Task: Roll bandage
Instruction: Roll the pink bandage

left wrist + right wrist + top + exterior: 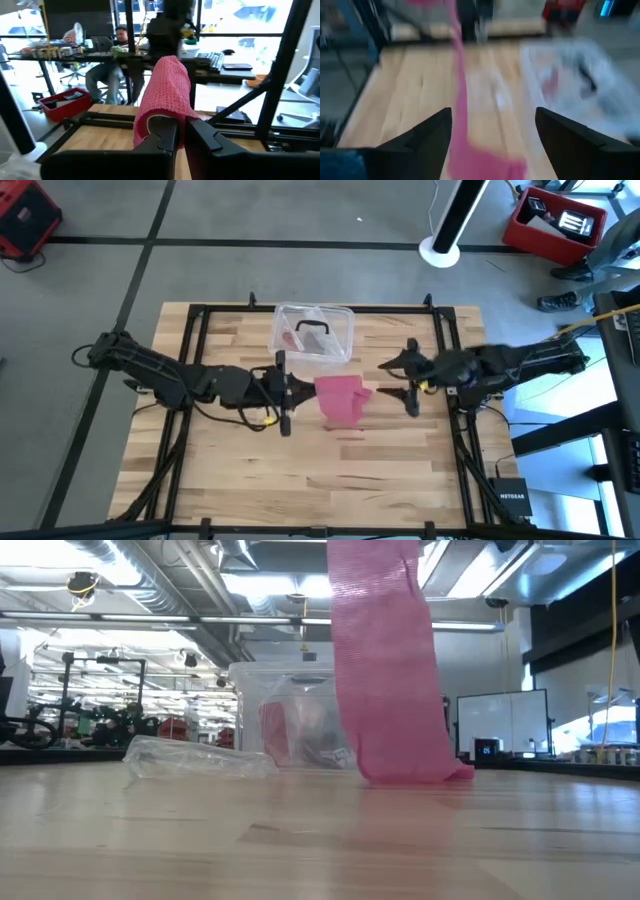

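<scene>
While left tool (181, 142) pinches bandage (165, 95), right tool (492, 135) seemingly gapes.

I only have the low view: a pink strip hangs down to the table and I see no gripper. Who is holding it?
Observer: The left gripper is shut on the bandage, holding its upper end above the table.
Operator: Where is the right gripper?
Observer: The right gripper is open beside the bandage, holding nothing.
Operator: Is the clear box behind the strip close to the arms?
Observer: In the high view the clear plastic box sits just beyond the bandage, toward the table's far edge, between the two arms.
</scene>
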Motion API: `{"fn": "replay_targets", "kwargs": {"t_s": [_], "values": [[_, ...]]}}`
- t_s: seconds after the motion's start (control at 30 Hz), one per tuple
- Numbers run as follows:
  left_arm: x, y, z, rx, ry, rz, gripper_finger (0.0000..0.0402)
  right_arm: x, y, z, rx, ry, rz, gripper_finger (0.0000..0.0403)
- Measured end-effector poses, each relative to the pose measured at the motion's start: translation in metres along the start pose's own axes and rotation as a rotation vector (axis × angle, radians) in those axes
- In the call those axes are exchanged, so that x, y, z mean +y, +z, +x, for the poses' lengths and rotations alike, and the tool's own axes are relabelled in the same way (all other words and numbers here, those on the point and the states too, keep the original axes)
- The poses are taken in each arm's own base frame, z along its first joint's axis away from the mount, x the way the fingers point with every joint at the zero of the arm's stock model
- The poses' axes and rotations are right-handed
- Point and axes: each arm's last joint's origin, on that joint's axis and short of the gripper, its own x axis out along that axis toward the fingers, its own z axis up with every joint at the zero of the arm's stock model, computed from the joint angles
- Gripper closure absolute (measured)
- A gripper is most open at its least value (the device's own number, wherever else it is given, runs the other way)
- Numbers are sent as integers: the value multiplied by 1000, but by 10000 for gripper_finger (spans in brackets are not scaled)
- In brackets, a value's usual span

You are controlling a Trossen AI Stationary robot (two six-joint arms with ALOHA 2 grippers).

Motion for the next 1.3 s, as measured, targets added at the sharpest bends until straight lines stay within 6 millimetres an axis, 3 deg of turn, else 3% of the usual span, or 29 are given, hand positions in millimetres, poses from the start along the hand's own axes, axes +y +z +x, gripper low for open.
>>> {"fn": "replay_targets", "kwargs": {"t_s": [0.1,0.27,0.47,0.6,0.7,0.9,1.3], "values": [[4,-1,3,4,15,5,386,12,-21,18,-162,11,-27,113],[3,2,3,-22,-10,30,386,17,-57,57,-244,-13,-38,113],[3,2,3,-23,-17,30,386,19,-64,88,-258,18,-62,119],[2,5,2,-59,-20,25,386,18,-62,102,-320,56,-75,158],[1,8,0,-77,-24,39,386,20,-63,108,-347,41,-118,217],[2,15,-4,-112,-30,25,386,20,-65,110,-338,14,-188,383],[22,48,-31,-272,37,99,386,26,-73,111,-263,75,-175,399]]}}
